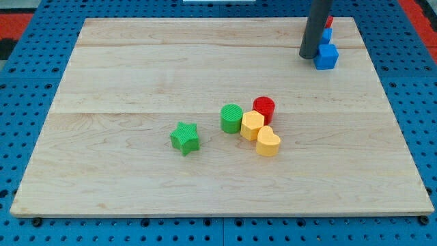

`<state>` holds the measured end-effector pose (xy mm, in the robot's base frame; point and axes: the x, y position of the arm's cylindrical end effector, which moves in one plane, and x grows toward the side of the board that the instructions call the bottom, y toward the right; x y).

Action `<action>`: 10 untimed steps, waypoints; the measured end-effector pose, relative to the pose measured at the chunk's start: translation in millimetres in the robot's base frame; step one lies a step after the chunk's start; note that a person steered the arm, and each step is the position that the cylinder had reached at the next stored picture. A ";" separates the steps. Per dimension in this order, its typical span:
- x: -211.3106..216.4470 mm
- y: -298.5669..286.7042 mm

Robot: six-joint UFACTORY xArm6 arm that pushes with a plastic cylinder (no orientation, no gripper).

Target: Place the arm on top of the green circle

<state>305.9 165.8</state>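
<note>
Our tip (308, 56), a bare rod with no fingers to spread or pinch, sits beside the blue cube (326, 57), so we should travel toward the view's lower left to the green circle (231, 117), stopping short of the red cylinder (263, 108).

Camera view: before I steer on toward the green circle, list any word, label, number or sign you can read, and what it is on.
None: no readable text anywhere.
Wooden board: bare grain.
Green circle, green star, red cylinder, both yellow blocks, blue blocks: unmarked.
My tip: plain dark.
</note>
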 end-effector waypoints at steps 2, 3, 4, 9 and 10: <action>-0.8 -74.8; -0.8 -113.3; -0.8 -143.9; 65.0 -265.8; 91.1 -247.7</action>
<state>397.1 -82.0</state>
